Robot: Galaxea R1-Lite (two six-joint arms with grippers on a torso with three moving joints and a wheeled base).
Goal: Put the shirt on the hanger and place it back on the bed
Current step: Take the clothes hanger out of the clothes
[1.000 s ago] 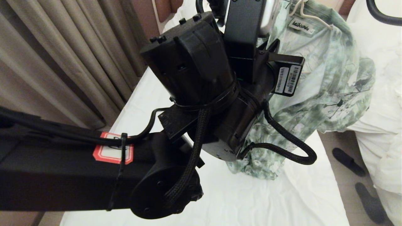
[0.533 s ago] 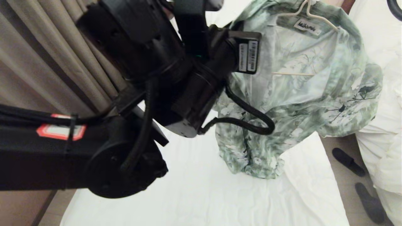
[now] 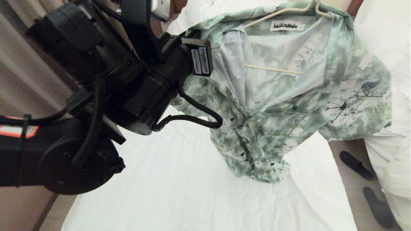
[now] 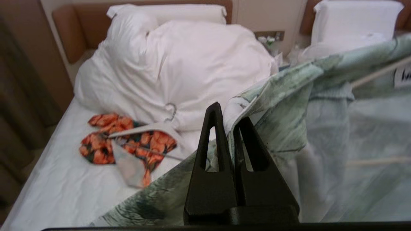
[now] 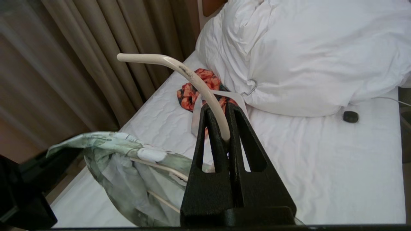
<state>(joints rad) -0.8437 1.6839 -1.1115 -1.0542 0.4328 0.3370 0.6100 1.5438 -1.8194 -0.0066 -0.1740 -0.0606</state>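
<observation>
I've got both arms busy rn. My left pincer [image 4: 229,122] is pinched tight on the edge of the shirt [image 3: 289,106], w/ the cloth squeezed between its two tips. My right pincer [image 5: 218,112] is pinched tight on the thin hook of the hanger [image 5: 179,69]; the hook curves up and away past its tips.

The shirt hangs in the air from the hanger, below my right pincer and spread out to the side of my left one. Its bottom end is bunched up and looks to touch the bed [image 3: 179,192]. One hanger arm sits inside the neck by the label; the bar shows thru the cloth.

The shirt is soft, thin, very light and floppy. It won't hold a shape, so I think it folds or slides off if I let go too fast. Best spot to hold is an edge or the collar, not the middle. The hanger is thin, smooth and stiff, prob slippy, so it may spin in my grip. The hook is the good place to hold it.

Further off past both pincers, an orange flower top [image 4: 125,141] lies on another hanger by the duvet [image 4: 192,64].
</observation>
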